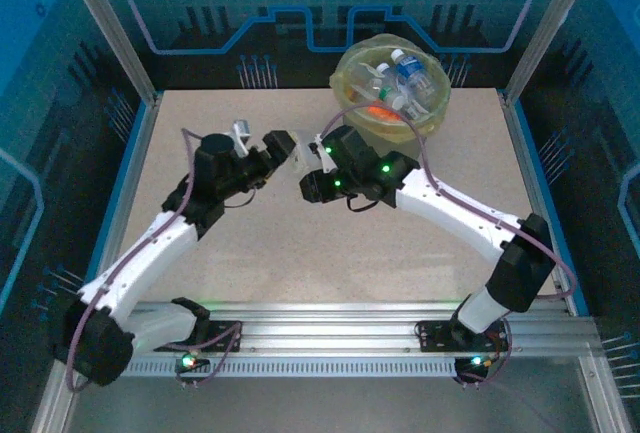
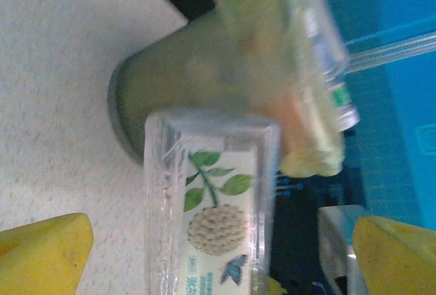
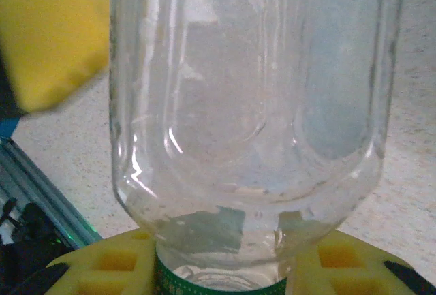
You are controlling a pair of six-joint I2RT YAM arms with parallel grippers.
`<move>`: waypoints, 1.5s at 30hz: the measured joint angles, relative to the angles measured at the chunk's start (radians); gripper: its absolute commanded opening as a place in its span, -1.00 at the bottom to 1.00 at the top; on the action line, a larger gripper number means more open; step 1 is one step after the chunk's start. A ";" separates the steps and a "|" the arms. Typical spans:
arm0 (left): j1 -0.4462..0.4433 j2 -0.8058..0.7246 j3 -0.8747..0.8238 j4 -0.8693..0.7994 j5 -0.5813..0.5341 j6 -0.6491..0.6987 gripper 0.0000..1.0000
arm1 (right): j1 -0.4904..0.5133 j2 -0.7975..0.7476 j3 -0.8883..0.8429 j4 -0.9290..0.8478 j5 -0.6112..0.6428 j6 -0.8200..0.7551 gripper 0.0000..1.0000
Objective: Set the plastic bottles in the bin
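A clear plastic bottle [image 1: 301,156] with a white leaf-print label [image 2: 216,220] hangs between both grippers above the table's middle. My right gripper [image 1: 318,149] is shut on its green-capped neck [image 3: 218,283], yellow fingers [image 3: 102,268] on either side. My left gripper [image 2: 221,234] stands open around the bottle's body, with a gap between each finger [image 2: 41,254] and the bottle. The bin [image 1: 345,81], a round bucket with a yellow-green liner, stands at the back right just beyond the grippers and holds several bottles [image 1: 405,73].
The bin's grey wall [image 2: 184,70] and its bag [image 2: 306,152] are close behind the held bottle. A yellow finger of the left gripper [image 3: 54,36] is beside the bottle's body. Blue enclosure walls [image 1: 120,43] ring the beige table [image 1: 300,253].
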 measured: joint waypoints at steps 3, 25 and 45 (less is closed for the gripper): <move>0.015 -0.091 0.021 -0.021 -0.042 0.036 0.98 | -0.016 -0.019 0.054 -0.069 0.033 -0.035 -1.00; 0.025 -0.249 0.003 -0.163 -0.229 0.185 0.98 | -0.400 0.209 0.835 -0.439 0.174 -0.386 -0.94; 0.026 -0.235 -0.038 -0.182 -0.229 0.184 0.98 | -0.471 0.406 1.056 -0.555 0.397 -0.510 -0.71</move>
